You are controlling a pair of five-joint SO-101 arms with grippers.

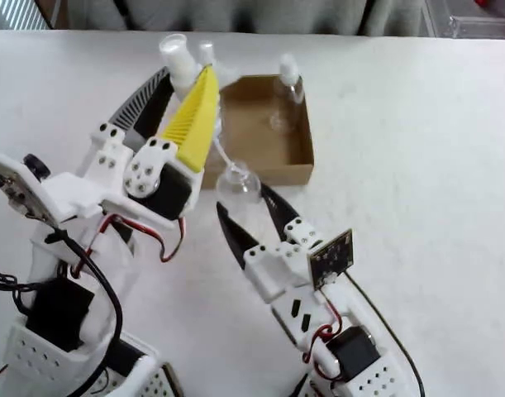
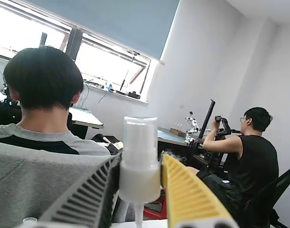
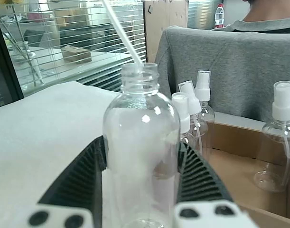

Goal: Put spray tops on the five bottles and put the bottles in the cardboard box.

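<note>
spray top (image 2: 139, 164) held over open bottle (image 3: 141, 156)
left jaws pinch the spray top, tube at the bottle neck; right jaws pinch the bottle beside cardboard box (image 1: 264, 175).

White arms (image 1: 78, 192), black servos (image 1: 168, 197), red cables (image 1: 179, 240), yellow-black jaws.

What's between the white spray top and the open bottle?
The thin white tube of the spray top, its end reaching into the neck of the bottle; the right wrist view shows it.

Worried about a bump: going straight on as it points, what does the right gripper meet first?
Probably the spray top's tube, struck by the bottle it holds; depth is unclear.
</note>
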